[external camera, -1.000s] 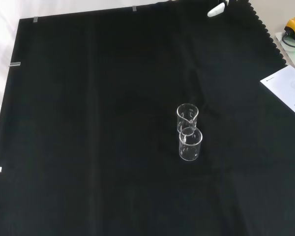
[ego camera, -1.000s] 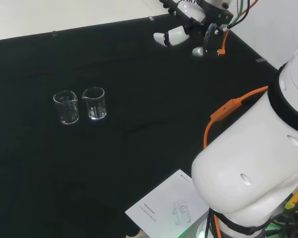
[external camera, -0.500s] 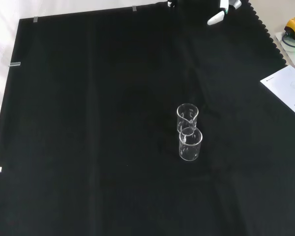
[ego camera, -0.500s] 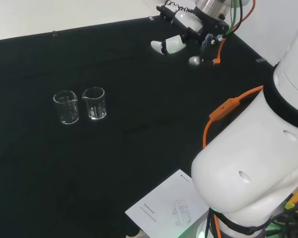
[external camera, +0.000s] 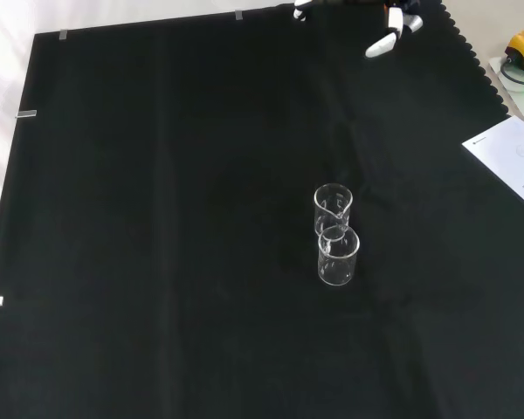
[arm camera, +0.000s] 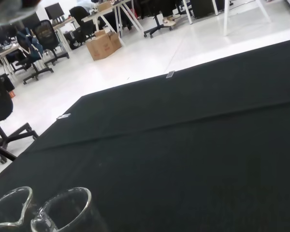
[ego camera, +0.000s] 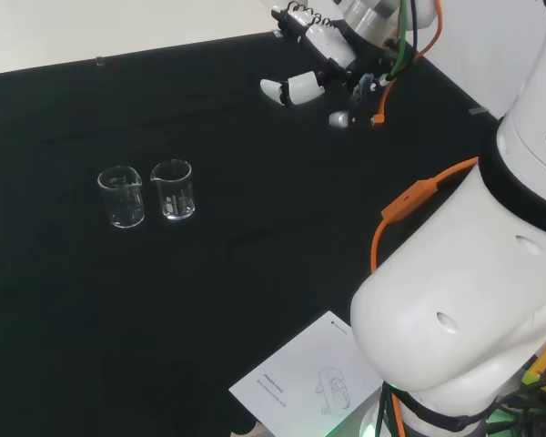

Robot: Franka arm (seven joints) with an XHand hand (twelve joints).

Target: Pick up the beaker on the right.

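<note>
2 clear beakers stand upright on the black-clothed surface [ego camera: 282,191], so close that they nearly touch. In the head view they sit side by side at the left; the right beaker [ego camera: 173,189] is the task's target and the left beaker [ego camera: 121,197] its neighbour. In the front view they line up one behind the other, so the target [external camera: 333,209] is the farther one and the other [external camera: 338,255] the nearer. The tight spacing probably leaves little room for fingers between the 2, so a grasp from the free side or from above looks the safer choice.

The robot hand [ego camera: 323,56] hangs above the far right part of the cloth in the head view, well apart from the beakers, with its fingers spread and relaxed and nothing held. In the front view its fingertips [external camera: 382,43] show at the top edge. The reach looks barely begun.

A sheet of paper [ego camera: 308,378] lies at the near edge in the head view, printed with a line drawing and text too small to read. The beakers carry faint graduation marks, also unreadable.
</note>
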